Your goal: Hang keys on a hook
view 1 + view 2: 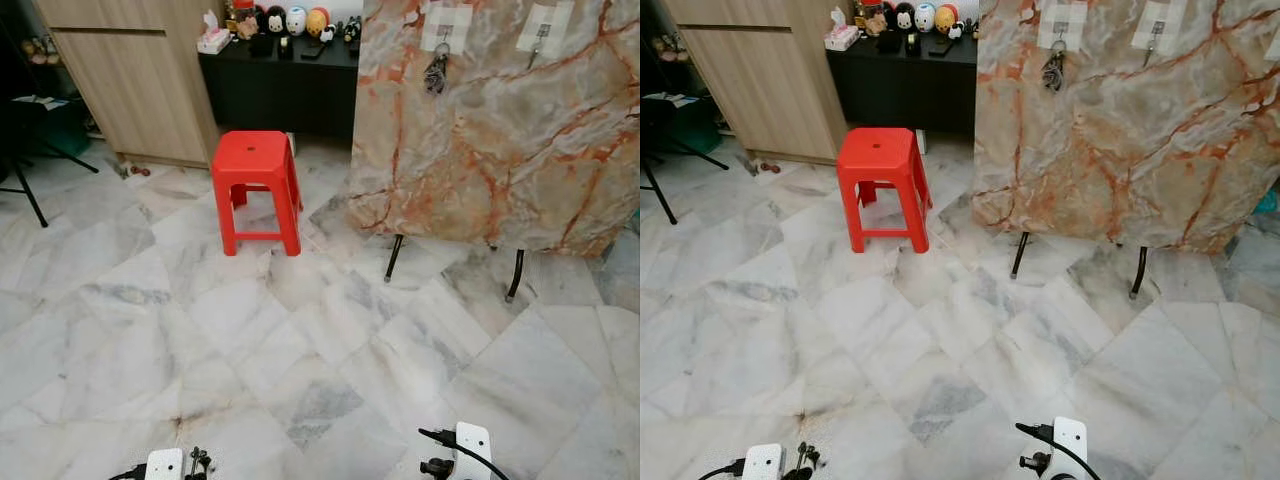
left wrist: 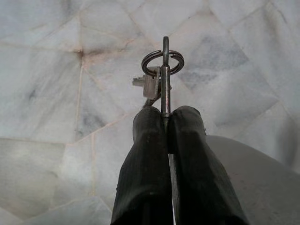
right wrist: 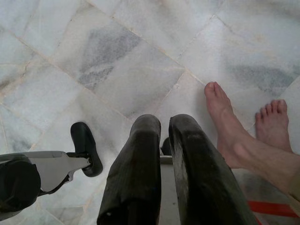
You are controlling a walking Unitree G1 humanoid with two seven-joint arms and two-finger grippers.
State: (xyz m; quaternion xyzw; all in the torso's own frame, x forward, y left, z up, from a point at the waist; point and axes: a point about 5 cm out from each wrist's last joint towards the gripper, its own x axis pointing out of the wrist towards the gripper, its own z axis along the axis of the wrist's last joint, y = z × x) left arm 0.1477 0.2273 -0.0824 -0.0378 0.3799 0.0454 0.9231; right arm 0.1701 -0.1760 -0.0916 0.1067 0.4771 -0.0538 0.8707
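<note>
The left gripper point(image 2: 165, 119) has its two black fingers pressed together, pinching a bunch of keys point(image 2: 159, 75) on a round ring. The keys stick out past the fingertips, over the pale marble floor point(image 1: 120, 300). In the left eye view this gripper sits at the very bottom, left of the middle. The right gripper point(image 3: 164, 126) sits at the bottom right and holds nothing, its fingers nearly closed with a thin gap. A person's bare feet point(image 3: 234, 136) stand on the floor beside it. At the upper right a marble board point(image 1: 500, 140) stands on thin black legs. Two hooks are near its top. The left hook point(image 1: 441, 45) carries another bunch of keys point(image 1: 436, 72). The right hook point(image 1: 538, 40) carries a small key. A red stool point(image 1: 256, 185) stands left of the board.
</note>
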